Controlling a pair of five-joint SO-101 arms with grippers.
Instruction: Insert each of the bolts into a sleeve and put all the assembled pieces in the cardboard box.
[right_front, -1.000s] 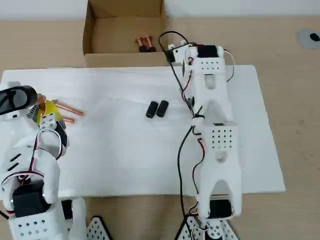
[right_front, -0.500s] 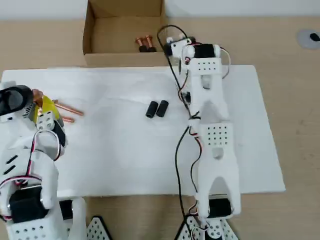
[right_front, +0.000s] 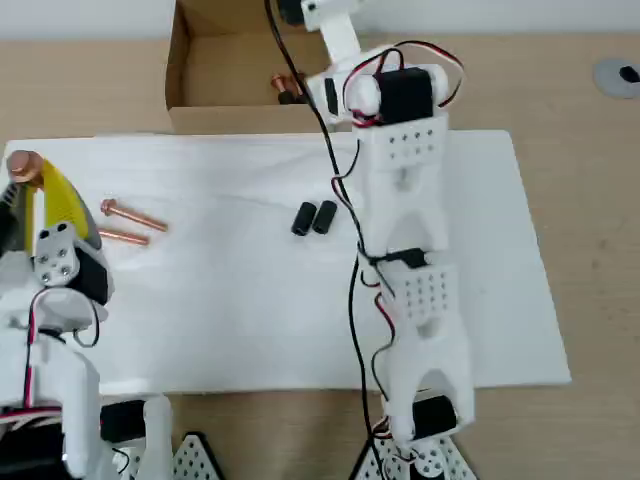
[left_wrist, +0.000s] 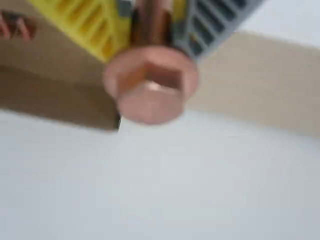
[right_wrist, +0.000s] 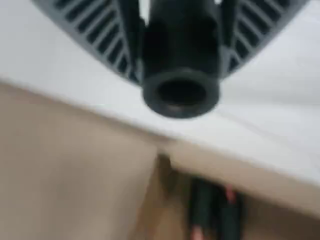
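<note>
My left gripper (left_wrist: 150, 30) is shut on a copper bolt (left_wrist: 150, 90), whose hex head points at the camera between the yellow and grey fingers. In the high view this left gripper (right_front: 30, 185) holds the bolt (right_front: 22, 165) above the mat's left edge. My right gripper (right_wrist: 180, 30) is shut on a black sleeve (right_wrist: 181, 85), open end facing the camera. In the high view the right gripper (right_front: 325, 15) sits raised over the right side of the cardboard box (right_front: 180, 70). Two loose bolts (right_front: 130, 215) and two black sleeves (right_front: 314, 218) lie on the mat.
Two assembled pieces (right_front: 287, 88) lie in the box's near right corner, also seen below the held sleeve as assembled pieces (right_wrist: 215, 210). The white mat (right_front: 230, 300) covers the tabletop; the right arm (right_front: 410, 250) stretches along its right half, cables trailing beside it.
The right arm has risen and swung its gripper from the box's near right corner to over the box. The left arm has lifted its bolt up and leftward.
</note>
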